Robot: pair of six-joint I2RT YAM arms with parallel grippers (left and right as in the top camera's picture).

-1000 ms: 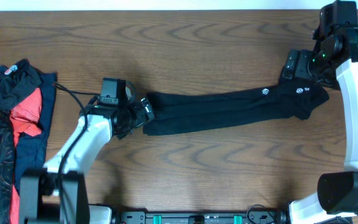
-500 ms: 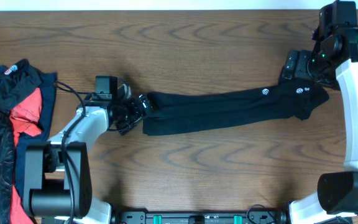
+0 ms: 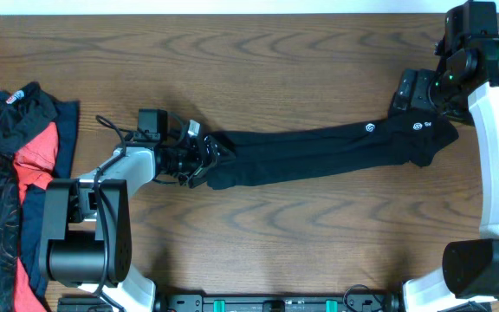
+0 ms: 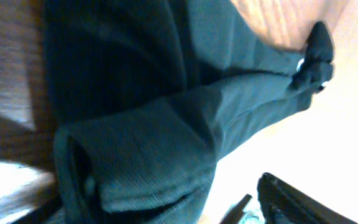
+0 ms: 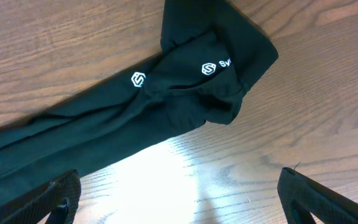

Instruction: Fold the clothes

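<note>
Where it lies bunched, the black garment point(image 3: 319, 152) shows white logos point(image 3: 370, 128).

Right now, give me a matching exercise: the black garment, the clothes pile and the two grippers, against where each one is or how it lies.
Things:
1. black garment
2. clothes pile
3. left gripper
4. right gripper

Place or state:
A. heaped at the left edge of the table
B. open, by the white logos
C. stretched long across the middle
D. at the garment's end away from the logos

Pairs: 1-C, 2-A, 3-D, 4-B
</note>
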